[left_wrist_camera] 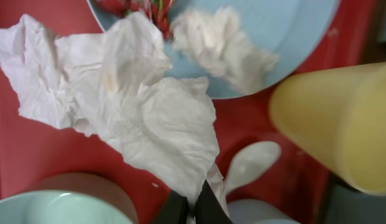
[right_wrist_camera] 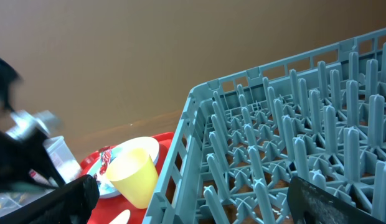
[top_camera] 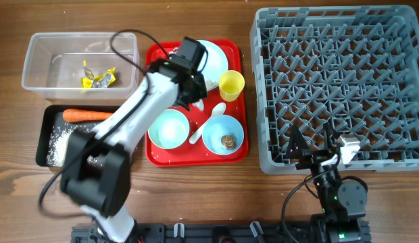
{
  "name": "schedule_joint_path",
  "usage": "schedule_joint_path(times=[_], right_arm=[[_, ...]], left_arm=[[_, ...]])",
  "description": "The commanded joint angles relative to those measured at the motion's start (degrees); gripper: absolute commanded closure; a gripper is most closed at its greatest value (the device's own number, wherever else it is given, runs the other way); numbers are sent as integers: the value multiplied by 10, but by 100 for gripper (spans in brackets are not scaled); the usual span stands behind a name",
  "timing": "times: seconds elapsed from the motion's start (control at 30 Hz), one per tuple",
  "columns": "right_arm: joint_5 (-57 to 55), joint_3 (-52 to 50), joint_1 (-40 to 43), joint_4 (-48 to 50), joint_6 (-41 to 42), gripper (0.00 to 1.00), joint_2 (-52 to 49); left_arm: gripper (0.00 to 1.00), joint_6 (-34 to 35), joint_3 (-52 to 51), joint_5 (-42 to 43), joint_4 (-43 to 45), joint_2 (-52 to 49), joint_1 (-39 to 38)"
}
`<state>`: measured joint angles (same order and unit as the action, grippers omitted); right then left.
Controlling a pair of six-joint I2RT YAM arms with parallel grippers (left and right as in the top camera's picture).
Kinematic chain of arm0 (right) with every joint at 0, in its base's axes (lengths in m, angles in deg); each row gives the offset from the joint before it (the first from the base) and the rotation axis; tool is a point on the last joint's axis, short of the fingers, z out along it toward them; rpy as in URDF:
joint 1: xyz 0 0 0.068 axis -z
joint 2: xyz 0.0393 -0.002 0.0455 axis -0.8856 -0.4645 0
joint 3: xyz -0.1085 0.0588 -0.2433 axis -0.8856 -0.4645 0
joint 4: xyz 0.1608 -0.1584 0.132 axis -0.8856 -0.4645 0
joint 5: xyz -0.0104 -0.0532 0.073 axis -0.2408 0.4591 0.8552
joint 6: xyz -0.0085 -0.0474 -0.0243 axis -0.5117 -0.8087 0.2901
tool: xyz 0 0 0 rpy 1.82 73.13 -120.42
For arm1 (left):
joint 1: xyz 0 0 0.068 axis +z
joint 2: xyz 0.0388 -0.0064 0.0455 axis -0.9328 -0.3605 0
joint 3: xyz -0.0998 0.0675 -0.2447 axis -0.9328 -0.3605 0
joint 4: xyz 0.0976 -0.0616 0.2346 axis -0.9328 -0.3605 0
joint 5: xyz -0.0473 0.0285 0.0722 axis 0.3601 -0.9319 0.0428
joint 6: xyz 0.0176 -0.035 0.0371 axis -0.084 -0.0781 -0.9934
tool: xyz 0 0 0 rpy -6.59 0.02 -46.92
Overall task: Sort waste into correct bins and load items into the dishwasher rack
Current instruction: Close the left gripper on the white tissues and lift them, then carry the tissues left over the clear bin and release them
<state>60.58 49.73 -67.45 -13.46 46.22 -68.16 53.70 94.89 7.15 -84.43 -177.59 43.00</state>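
My left gripper [left_wrist_camera: 193, 208] is shut on the lower edge of a big crumpled white tissue [left_wrist_camera: 143, 118], which spreads over the red tray [left_wrist_camera: 31, 155]. A second tissue [left_wrist_camera: 224, 46] and a red wrapper [left_wrist_camera: 137, 7] lie on the light-blue plate [left_wrist_camera: 292, 37]. Around them are the yellow cup [left_wrist_camera: 342, 124], white spoon [left_wrist_camera: 249, 163] and pale green bowl [left_wrist_camera: 50, 208]. From overhead, the left gripper [top_camera: 194, 100] hangs over the tray's middle. The light-blue bowl [top_camera: 223, 133] holds a brown lump [top_camera: 227, 142]. My right gripper [top_camera: 311, 145] stands open at the grey dishwasher rack's [top_camera: 344, 81] front edge.
The clear tub [top_camera: 40, 67] at the back left holds a yellow wrapper [top_camera: 98, 79]. In front of it the black tray [top_camera: 44, 145] holds the carrot [top_camera: 88, 115] and rice [top_camera: 59, 142]. The left arm crosses the red tray's left side.
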Motion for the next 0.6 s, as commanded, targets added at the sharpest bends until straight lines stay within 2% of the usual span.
schedule_joint_path(times=[0.0,0.23,0.57], right_arm=[[-7,-1,-2,2,-4,0,3],[-7,-1,-2,2,-4,0,3],[-7,-1,-2,2,-4,0,3]], left_arm=[[96,-16,2,-49,-3,128,10],[95,-31,2,-104,5,189,53],[96,-44,2,-112,63,182,228]])
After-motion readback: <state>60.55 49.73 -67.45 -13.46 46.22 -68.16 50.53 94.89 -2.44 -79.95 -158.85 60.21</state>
